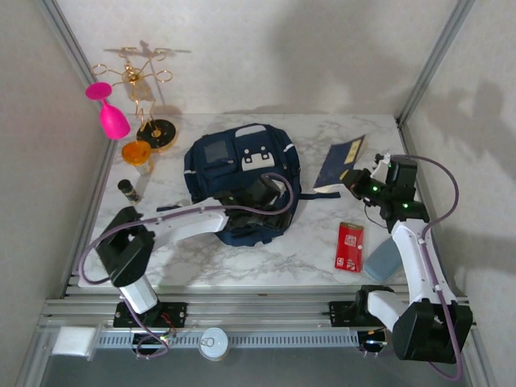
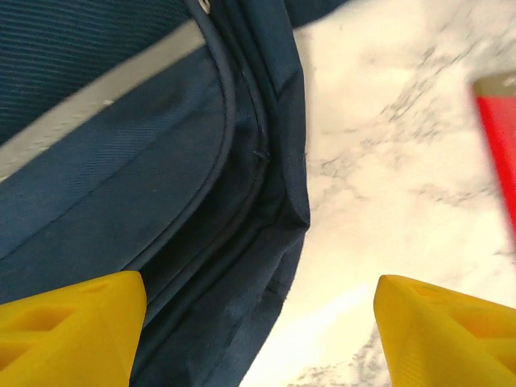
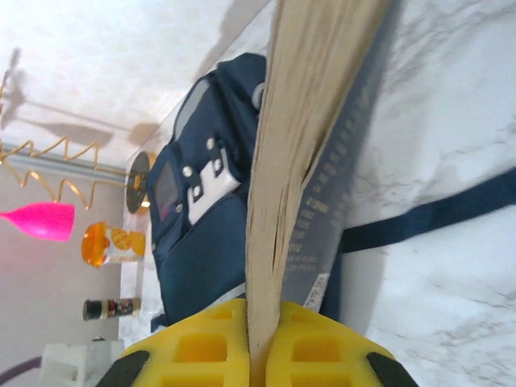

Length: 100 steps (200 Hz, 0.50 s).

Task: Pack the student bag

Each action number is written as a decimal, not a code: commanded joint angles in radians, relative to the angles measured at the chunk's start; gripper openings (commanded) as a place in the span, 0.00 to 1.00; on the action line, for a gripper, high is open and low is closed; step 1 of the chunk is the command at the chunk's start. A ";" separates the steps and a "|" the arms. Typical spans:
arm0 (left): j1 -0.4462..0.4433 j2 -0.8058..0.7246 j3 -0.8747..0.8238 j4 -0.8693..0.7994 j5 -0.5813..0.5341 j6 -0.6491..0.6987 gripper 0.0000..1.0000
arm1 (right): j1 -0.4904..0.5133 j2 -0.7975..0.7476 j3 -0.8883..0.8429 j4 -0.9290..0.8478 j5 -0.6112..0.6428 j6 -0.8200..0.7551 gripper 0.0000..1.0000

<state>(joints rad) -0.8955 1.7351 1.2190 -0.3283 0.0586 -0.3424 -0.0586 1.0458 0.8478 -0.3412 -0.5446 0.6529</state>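
Nearest the arm bases, on the marble table [image 1: 242, 266], a red box [image 1: 349, 246] lies on the right with a grey block [image 1: 385, 260] just beside it. The left gripper [image 2: 260, 310] hangs over the bag's near right edge, jaws spread wide and holding nothing. One yellow finger [image 2: 72, 330] is above the navy fabric and the other is above bare marble, with the bag's seam between them. The bag [image 1: 226, 173] lies flat at the table's middle, pocket side up. To its right, and apart from it, the right gripper [image 3: 260, 314] is clamped on the page edge of a navy book [image 1: 340, 161]. From that wrist the bag lies beyond the book. Farther back on the left stand a dark bottle [image 1: 129, 189], an orange jar [image 1: 137, 153] and a gold rack [image 1: 145, 89] with a pink glass hanging from it.
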 commanded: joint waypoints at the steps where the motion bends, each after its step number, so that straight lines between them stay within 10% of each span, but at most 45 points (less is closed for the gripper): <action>1: -0.002 0.093 0.077 -0.141 -0.105 0.093 0.75 | -0.037 -0.017 -0.041 -0.015 -0.088 -0.022 0.01; 100: 0.009 0.182 0.186 -0.179 -0.143 0.132 0.23 | -0.059 -0.019 -0.092 -0.028 -0.089 -0.089 0.00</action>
<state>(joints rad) -0.9016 1.9564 1.3842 -0.4911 -0.0753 -0.2245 -0.1116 1.0451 0.7624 -0.3729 -0.6064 0.6086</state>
